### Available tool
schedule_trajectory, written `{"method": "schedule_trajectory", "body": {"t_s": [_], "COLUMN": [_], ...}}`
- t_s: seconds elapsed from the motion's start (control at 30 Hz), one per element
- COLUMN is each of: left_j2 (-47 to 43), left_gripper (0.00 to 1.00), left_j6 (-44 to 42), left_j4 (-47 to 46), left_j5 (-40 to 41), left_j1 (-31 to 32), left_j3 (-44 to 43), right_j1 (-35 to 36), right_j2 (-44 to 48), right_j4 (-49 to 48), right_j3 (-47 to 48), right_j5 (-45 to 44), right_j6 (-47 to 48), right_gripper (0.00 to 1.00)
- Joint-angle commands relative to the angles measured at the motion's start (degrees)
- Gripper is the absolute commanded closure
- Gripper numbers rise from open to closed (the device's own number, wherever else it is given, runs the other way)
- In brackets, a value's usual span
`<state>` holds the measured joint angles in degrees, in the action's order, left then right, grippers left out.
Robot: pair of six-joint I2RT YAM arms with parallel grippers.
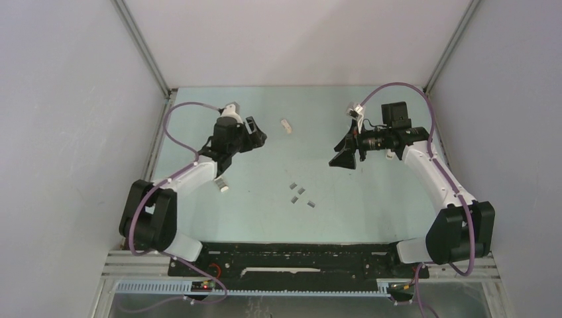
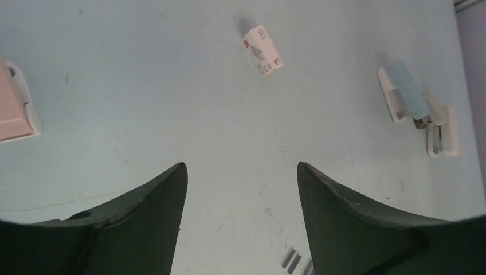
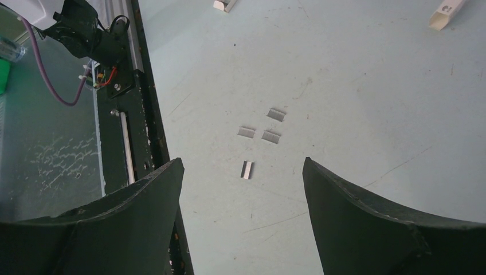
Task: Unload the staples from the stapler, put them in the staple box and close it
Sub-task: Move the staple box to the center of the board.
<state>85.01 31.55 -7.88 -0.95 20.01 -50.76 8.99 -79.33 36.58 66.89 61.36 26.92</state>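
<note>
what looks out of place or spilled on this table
Four short grey metal staple strips lie loose on the pale green table, scattered at different angles near its middle. Elsewhere on it, a white stapler with a pale blue top lies splayed open. Nothing looks damaged.

Left claw (image 2: 241, 166) and right claw (image 3: 242, 161), jaws of both wide apart.

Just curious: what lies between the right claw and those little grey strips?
Only bare table between right gripper and staples, seen in the top view.
</note>
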Motion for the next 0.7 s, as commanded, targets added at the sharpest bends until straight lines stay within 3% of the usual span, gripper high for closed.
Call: {"method": "schedule_trajectory", "body": {"t_s": [0.0, 0.17, 0.43, 0.53, 0.67], "left_j2": [-4.6, -15.8, -30.7, -34.3, -33.9], "left_gripper": [0.25, 0.25, 0.31, 0.34, 0.39], "left_j6": [-2.0, 0.0, 10.3, 12.0, 13.9], "left_j4": [1.7, 1.3, 7.4, 7.5, 7.5], "left_j5": [1.6, 10.6, 29.8, 32.7, 30.4], "left_j1": [-0.8, -0.8, -0.9, -1.6, -4.5], "left_j3": [3.9, 14.0, 25.1, 27.8, 29.5], "right_j1": [-0.2, 0.1, 0.0, 0.1, 0.0], "right_j2": [1.5, 1.2, 1.2, 1.0, 0.5], "right_j4": [-1.0, -0.9, -1.0, -1.1, -1.1], "right_j3": [-0.1, -0.1, -0.1, 0.0, -0.1], "right_j5": [0.1, 0.2, 0.7, 0.6, 0.6], "right_j6": [0.1, 0.1, -0.4, -0.5, -0.8], "right_gripper": [0.15, 0.15, 0.15, 0.15, 0.15]}}
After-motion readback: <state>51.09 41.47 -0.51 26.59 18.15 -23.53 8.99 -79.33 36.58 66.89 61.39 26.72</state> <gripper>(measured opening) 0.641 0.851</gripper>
